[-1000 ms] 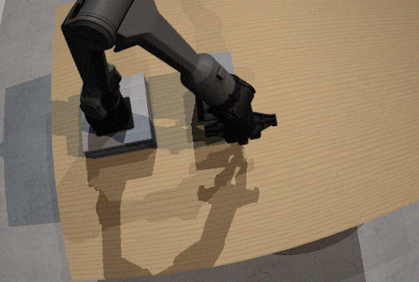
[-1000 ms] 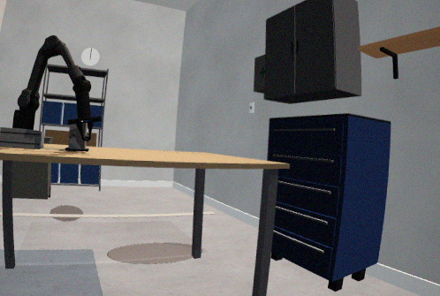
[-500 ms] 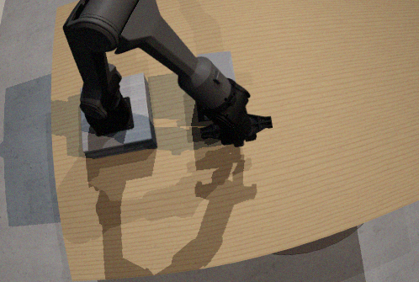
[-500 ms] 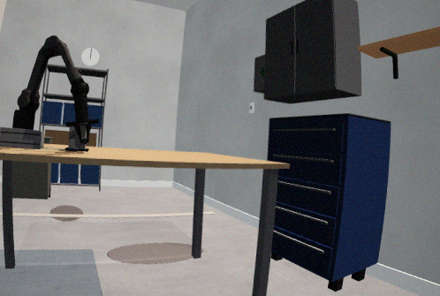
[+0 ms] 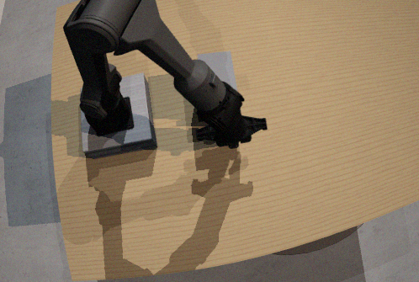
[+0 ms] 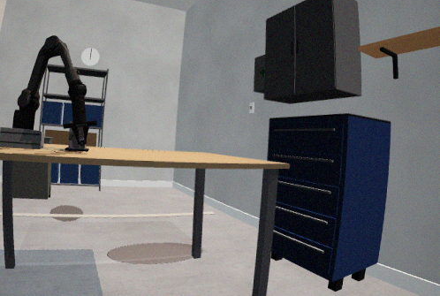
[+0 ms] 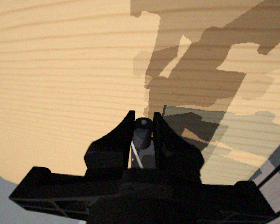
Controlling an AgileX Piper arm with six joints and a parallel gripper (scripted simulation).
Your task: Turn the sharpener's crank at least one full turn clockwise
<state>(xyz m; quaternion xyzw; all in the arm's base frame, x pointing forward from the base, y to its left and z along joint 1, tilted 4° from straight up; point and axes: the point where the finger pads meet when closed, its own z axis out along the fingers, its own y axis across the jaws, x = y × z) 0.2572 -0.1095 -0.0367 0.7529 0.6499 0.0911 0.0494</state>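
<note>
My gripper [image 7: 144,118] is shut on the dark round knob of the sharpener's crank [image 7: 142,131]; a thin pale crank arm runs down from the knob between the fingers. In the overhead view the gripper [image 5: 227,133] hangs low over the table and hides most of the sharpener [image 5: 199,129]; only a dark corner shows at its left, and part of the light grey top behind the forearm. In the side view the gripper [image 6: 78,142] points down at a small dark object on the table top near the left end.
The arm's grey base block [image 5: 119,116] stands left of the sharpener. The sharpener's grey top shows behind the forearm. A blue drawer cabinet [image 6: 327,195] and a dark wall cabinet [image 6: 311,47] stand far off to the right.
</note>
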